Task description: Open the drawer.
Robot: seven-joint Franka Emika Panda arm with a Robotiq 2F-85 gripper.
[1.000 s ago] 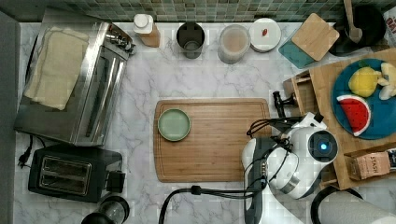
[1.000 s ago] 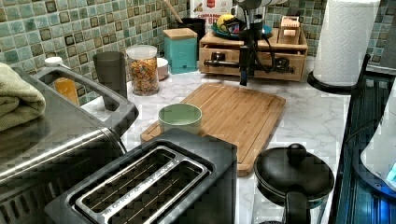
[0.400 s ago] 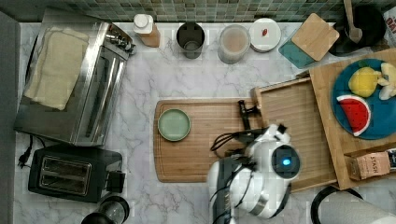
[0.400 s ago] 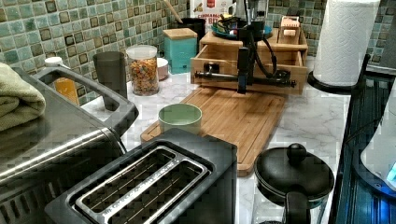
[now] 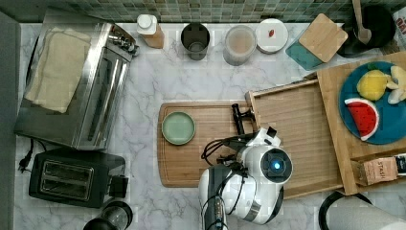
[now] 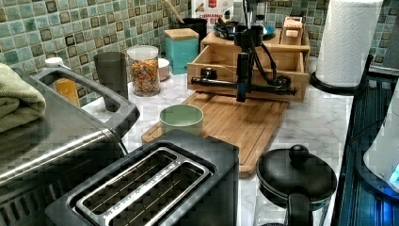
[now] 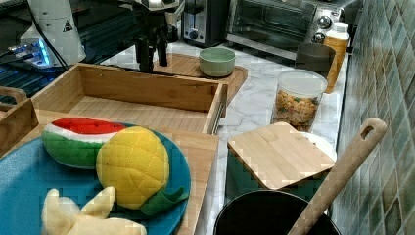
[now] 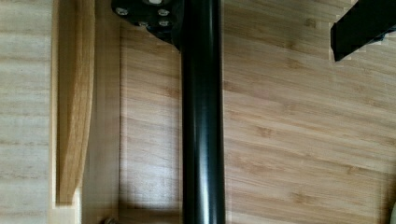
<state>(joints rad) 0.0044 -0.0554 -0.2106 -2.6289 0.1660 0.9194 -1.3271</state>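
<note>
Top view: marble counter (image 5: 143, 81), then bamboo cutting board (image 5: 206, 143) at centre. Drawer (image 5: 297, 129) pulled out from the wooden organiser (image 6: 282, 47), front edge overhanging the board, inside bare. Black bar handle (image 6: 221, 84) across the front, directly under the tool (image 6: 242, 92). Tool pointing straight down at the bar's middle, fingers either side of it; wide open. Green bowl (image 5: 178, 128) on the board, well apart from the handle.

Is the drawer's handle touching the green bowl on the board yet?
Apart. The top view shows a bare strip of cutting board between the green bowl and the drawer handle.
</note>
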